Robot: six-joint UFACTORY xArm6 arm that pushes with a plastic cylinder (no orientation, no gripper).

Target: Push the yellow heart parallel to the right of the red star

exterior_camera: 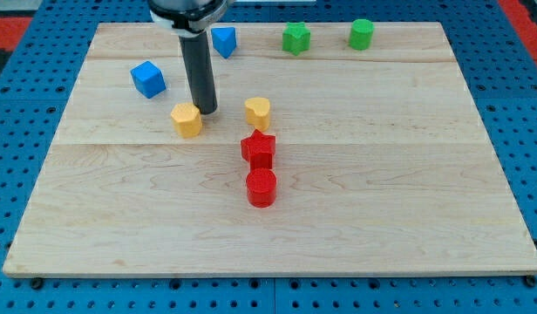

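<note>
The yellow heart point(258, 112) sits near the board's middle, just above the red star point(259, 149) and almost touching it. A red cylinder point(261, 187) stands right below the star. My tip point(207, 111) rests on the board to the heart's left, a block's width away from it. The tip is right beside a yellow hexagon-like block point(187, 119), at its upper right edge. The dark rod rises from the tip toward the view's top.
A blue cube point(148, 78) lies at the view's left. A blue block point(224, 41), a green star-like block point(296, 38) and a green cylinder point(362, 33) line the top edge of the wooden board point(408, 174).
</note>
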